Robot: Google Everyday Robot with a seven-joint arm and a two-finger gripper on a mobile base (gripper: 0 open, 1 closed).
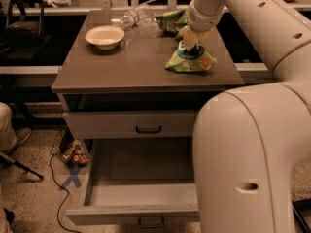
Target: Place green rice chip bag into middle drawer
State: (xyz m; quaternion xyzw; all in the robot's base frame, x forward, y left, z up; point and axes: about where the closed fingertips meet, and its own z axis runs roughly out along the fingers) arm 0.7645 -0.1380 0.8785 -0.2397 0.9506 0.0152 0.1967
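The green rice chip bag (pixel 190 58) stands on the right side of the brown table top (pixel 121 67), its top bunched upward. My gripper (pixel 190 35) is directly over it, reaching down from the white arm, and is shut on the bag's top edge; the bag's bottom seems to rest on the table. The middle drawer (pixel 138 166) is pulled wide open below the table, its grey floor bare. Its right part is hidden behind my arm's large white body (pixel 248 164).
A closed upper drawer (pixel 148 125) sits just under the table top. On the table are a white bowl (pixel 104 36), a clear plastic bottle (pixel 133 17) and a smaller green bag (pixel 170 19) behind my gripper. A snack packet (pixel 74 153), cable and blue tape cross (pixel 72 177) lie on the floor at left.
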